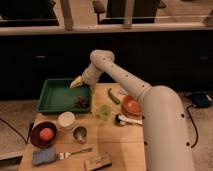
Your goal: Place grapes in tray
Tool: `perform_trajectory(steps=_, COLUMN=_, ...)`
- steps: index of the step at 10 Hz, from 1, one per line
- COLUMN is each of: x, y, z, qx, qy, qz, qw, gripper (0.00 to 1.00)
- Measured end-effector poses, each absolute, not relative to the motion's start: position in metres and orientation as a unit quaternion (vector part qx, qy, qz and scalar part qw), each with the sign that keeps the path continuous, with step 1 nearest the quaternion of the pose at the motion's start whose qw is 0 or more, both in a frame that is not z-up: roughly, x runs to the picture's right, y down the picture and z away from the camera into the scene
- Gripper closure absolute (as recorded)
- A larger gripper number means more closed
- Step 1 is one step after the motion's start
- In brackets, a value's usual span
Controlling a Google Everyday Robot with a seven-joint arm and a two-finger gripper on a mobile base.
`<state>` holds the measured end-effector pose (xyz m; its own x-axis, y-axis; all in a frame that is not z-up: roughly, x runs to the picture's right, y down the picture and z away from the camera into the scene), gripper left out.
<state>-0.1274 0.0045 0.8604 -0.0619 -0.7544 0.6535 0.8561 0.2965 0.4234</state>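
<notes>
The grapes (81, 101), a small dark bumpy cluster, lie inside the green tray (49, 84) near its right front corner. The tray sits at the back left of the wooden table. My gripper (76, 83) is a pale pointed tip at the end of the white arm. It hangs over the tray's right back part, a little above and behind the grapes and apart from them.
A long green pepper (114, 96), a round orange bowl (131, 106) and a small green cup (104, 111) are right of the tray. In front are a white cup (66, 120), a metal cup (79, 134), a dark bowl (35, 141) with an orange fruit (46, 133), a blue sponge (42, 156) and a fork (75, 151).
</notes>
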Motion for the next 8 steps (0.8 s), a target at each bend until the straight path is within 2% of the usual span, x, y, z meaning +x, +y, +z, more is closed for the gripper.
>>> perform_trajectory(steps=8, x=-0.1289, y=0.0048, z=0.8602, qx=-0.059, qy=-0.428, qz=-0.591, qw=0.681, gripper=0.2)
